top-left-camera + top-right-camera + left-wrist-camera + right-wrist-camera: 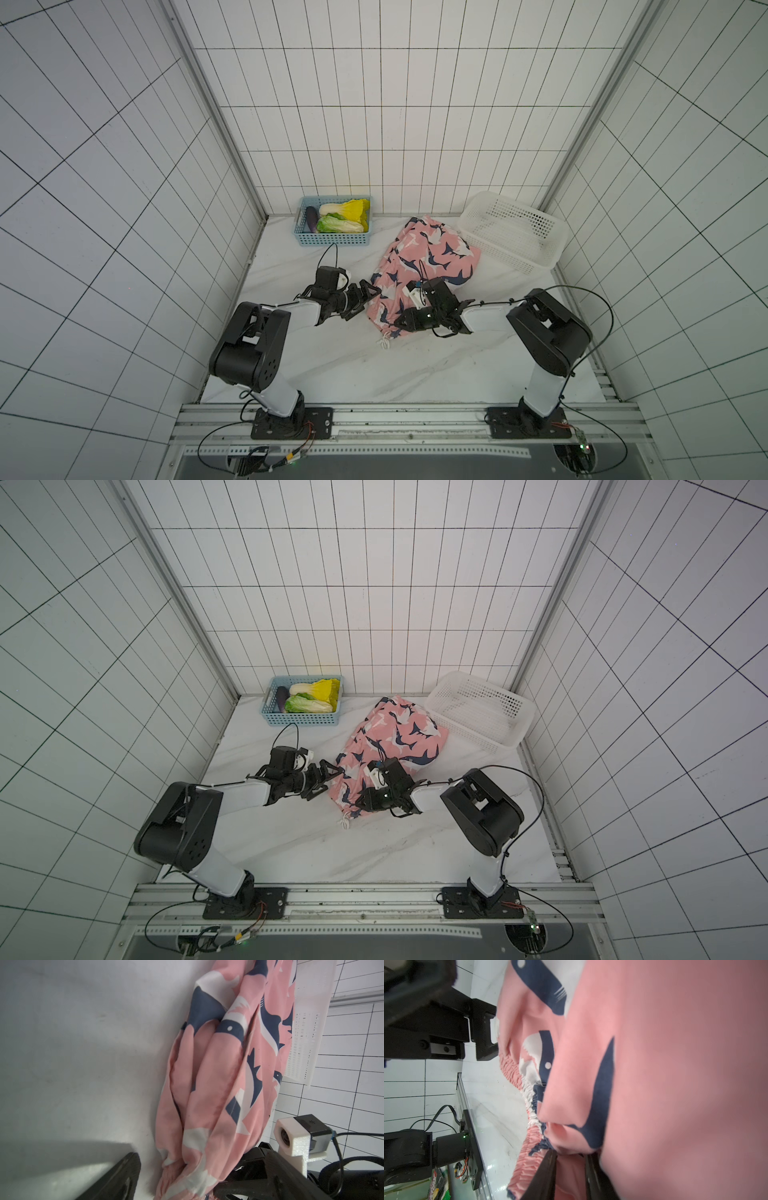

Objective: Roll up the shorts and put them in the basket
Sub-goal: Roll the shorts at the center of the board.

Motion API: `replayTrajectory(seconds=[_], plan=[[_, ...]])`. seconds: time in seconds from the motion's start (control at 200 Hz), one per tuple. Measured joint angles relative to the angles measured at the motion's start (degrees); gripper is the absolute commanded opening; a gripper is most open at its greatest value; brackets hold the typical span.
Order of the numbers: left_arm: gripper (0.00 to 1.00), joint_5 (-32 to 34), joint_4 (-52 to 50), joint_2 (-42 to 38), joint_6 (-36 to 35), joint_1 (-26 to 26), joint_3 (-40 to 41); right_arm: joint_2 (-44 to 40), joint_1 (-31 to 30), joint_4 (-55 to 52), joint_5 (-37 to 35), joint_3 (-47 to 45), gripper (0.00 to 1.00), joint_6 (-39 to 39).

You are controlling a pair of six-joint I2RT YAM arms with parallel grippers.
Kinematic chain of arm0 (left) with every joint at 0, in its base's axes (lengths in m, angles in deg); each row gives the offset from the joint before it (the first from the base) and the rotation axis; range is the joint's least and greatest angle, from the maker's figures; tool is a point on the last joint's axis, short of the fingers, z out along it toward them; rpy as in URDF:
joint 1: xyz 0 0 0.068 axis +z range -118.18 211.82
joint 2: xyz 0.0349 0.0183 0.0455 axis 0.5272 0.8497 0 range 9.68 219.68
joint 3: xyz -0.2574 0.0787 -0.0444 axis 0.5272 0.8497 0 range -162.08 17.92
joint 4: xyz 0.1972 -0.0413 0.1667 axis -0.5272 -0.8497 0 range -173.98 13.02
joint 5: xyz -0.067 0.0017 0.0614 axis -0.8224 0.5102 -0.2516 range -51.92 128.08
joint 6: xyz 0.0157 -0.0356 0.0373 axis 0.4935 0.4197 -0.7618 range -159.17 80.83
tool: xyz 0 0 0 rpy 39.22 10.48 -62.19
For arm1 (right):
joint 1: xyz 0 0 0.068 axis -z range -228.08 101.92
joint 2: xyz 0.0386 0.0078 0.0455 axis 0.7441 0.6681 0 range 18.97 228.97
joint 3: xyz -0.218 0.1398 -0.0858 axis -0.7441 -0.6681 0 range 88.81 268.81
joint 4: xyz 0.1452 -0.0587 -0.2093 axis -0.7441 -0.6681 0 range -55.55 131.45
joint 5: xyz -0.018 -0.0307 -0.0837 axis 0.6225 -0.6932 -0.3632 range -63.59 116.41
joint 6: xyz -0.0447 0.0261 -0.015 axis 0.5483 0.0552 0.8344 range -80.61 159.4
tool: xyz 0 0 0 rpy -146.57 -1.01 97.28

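Note:
The shorts [419, 266] [392, 739], pink with navy-and-white sharks, lie bunched in a long heap on the marble table [332, 365]. Their white drawstring [384, 341] trails from the near end. My left gripper [368, 297] [180, 1186] is at the heap's left side, open, its jaws wide apart with fabric [218, 1084] between them. My right gripper [401, 322] [570, 1176] reaches in from the right at the gathered waistband [527, 1093], shut on a fold of the shorts. Its fingertips [546, 1174] are partly buried in cloth.
A blue basket [334, 241] holding cabbages and an eggplant stands at the back left. A larger white perforated basket [513, 232] sits at the back right, touching the far end of the shorts. Tiled walls close in three sides; a metal rail [407, 419] runs along the front.

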Motion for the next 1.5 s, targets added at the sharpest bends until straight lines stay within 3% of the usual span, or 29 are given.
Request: replayTrajectory(seconds=[0.27,0.415,0.639,0.739,0.919,1.044,1.124,1.329,1.459,1.499], plan=[[0.97,3.28,6.99,1.42,-0.35,-4.24,1.38,0.76,1.01,2.67,2.08,-0.72,0.27,-0.57],[0.86,2.32,14.51,5.16,0.33,-6.32,1.60,1.22,1.16,3.37,2.51,-0.70,0.27,-0.55],[0.76,-0.98,31.04,9.92,5.35,-5.92,6.29,2.82,1.53,5.05,3.89,0.04,0.26,-0.46],[0.78,-1.44,36.11,10.71,8.33,-5.86,8.31,3.04,1.75,5.11,4.28,0.20,0.26,-0.26],[0.94,-2.14,41.33,10.56,11.98,-5.95,10.54,3.04,1.77,5.11,4.39,0.20,0.26,-0.04],[0.95,-2.16,42.29,11.45,12.44,-6.58,9.75,3.15,1.81,5.25,4.52,0.20,0.25,-0.02],[0.87,-2.38,44.30,13.00,13.03,-6.78,9.35,3.19,1.81,5.27,4.55,0.20,0.25,-0.02],[0.56,-3.06,48.98,16.70,16.72,-5.79,10.16,3.56,2.01,5.51,5.03,0.22,0.25,0.22],[0.22,-3.28,47.06,15.74,17.42,-3.28,12.13,3.54,2.03,5.44,5.07,0.20,0.25,0.42],[0.18,-3.06,44.78,14.78,17.03,-2.64,12.20,3.43,2.03,5.25,5.03,0.20,0.25,0.61]])
